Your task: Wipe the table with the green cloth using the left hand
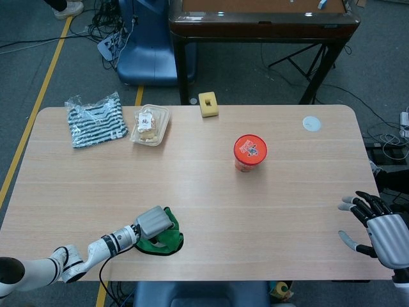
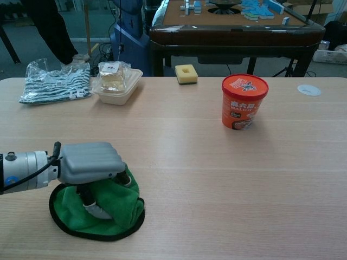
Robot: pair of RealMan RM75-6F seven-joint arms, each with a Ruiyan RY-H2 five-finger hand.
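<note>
Lying bunched near the table's front edge, your cloth sits left of centre. Your left hand presses on it, fingers curled down into the folds. Your right hand hovers off the right edge, fingers spread, holding nothing. An orange cup stands well apart.

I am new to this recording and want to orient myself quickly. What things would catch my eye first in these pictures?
Most striking is the grey left hand pressing on the green cloth near the front edge of the wooden table, left of centre. Next comes the bright red instant noodle cup, upright near the table's middle. The right hand hovers with fingers spread at the table's right front corner, holding nothing.
</note>
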